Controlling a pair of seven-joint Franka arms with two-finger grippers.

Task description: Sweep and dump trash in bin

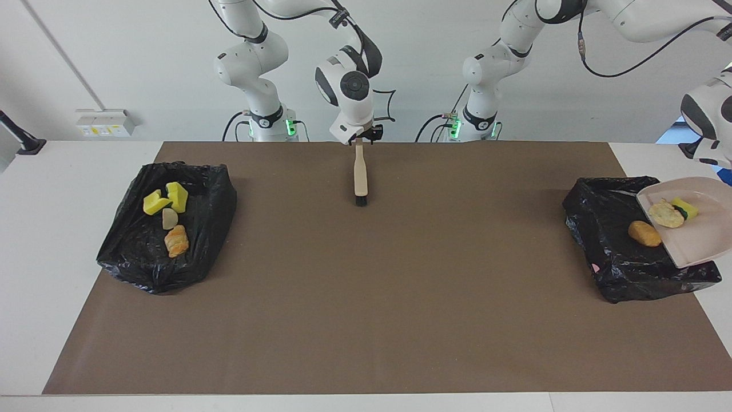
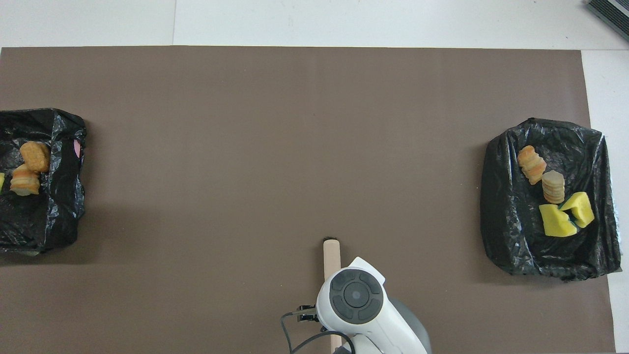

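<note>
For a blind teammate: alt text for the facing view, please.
A tilted dustpan, raised by the left arm, spills trash into the black-lined bin at that arm's end: one orange lump can be seen in it, two pieces lie on the pan. The right hand is at the handle of a brush lying mid-table.

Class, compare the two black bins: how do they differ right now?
The bin at the right arm's end holds four bits, two sponges and two lumps; the bin at the left arm's end shows two orange lumps and a bit of yellow. A tilted dustpan hangs over that bin; nothing is over the other. Both are black bags.
</note>
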